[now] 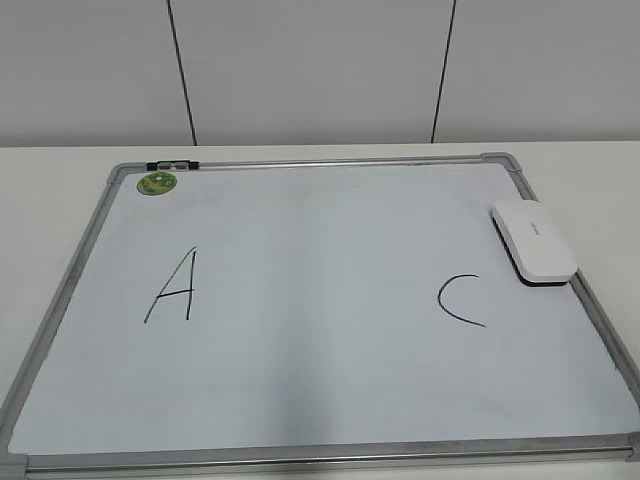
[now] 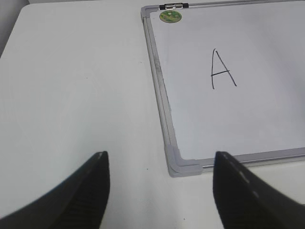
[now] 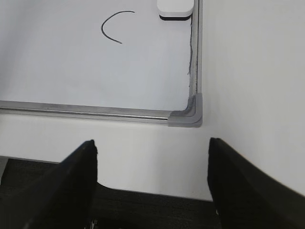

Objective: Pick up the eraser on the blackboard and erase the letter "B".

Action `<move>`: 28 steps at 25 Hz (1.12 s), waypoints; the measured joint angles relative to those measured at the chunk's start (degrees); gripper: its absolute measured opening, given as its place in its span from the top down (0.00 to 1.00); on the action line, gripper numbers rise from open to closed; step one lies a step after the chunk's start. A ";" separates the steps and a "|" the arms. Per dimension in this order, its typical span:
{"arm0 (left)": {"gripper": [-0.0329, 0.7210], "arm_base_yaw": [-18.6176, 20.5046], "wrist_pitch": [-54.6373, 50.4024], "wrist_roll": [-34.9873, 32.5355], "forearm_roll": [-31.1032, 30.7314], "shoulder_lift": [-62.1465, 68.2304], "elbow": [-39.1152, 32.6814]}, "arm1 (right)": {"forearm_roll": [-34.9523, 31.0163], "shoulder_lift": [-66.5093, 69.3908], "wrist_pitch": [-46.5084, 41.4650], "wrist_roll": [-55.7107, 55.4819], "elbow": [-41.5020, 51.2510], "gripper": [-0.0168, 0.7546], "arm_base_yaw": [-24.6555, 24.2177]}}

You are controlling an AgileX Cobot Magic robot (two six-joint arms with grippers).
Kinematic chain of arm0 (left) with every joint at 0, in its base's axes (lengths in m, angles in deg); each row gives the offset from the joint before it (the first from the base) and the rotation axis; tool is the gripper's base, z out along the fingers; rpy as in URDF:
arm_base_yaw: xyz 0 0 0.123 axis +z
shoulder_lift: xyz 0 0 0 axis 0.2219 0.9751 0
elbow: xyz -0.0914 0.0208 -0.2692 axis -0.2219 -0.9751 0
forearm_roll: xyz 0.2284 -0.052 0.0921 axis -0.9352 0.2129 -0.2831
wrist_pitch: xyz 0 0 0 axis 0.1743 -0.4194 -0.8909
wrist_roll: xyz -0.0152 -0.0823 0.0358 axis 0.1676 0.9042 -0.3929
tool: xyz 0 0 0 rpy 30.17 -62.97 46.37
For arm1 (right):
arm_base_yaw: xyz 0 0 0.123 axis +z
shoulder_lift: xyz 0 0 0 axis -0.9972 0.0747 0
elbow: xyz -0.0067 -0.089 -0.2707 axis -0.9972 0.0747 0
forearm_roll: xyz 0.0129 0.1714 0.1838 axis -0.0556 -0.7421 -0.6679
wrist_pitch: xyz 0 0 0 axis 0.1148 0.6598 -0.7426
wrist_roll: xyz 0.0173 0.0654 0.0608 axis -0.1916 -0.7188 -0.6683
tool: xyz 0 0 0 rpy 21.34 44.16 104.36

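The right gripper [image 3: 151,186] hangs with its two dark fingers spread wide and nothing between them, poised over the bare table just short of the near right corner cap of the blackboard [image 3: 187,117]. Ahead of it and a little to its right, at the far edge of the right wrist view, the eraser [image 3: 175,8] lies flat on the board against the right frame rail, white top up and dark underside just showing; the "C" [image 3: 114,27] sits ahead and to the gripper's left. The left gripper [image 2: 159,191] is likewise wide open and empty, over the table beside the board's near left corner, with the "A" [image 2: 223,70] ahead and to its right and a round green magnet [image 2: 170,17] farther off near the top rail. In the exterior view the stretch of board between "A" and "C" is blank: no letter "B" can be seen, and neither arm shows there. Judging by that, the erasing looks already done and the eraser set down again; otherwise, the pickup has not begun. If a pickup is still owed, the right gripper would need to travel forward along the rail, descend over the eraser and close across its narrow width.
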 joint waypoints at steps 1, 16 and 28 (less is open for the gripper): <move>0.30 0.00 0.00 0.00 0.00 0.00 0.00 | 0.00 0.00 0.00 0.00 0.00 0.28 0.00; 0.33 1.31 0.00 -0.04 0.00 0.00 0.00 | 0.00 -2.47 -0.08 0.09 0.13 0.28 -1.08; 0.33 3.89 0.00 -0.04 0.07 -0.23 0.00 | 0.00 -10.10 -0.08 0.13 0.13 0.28 -6.15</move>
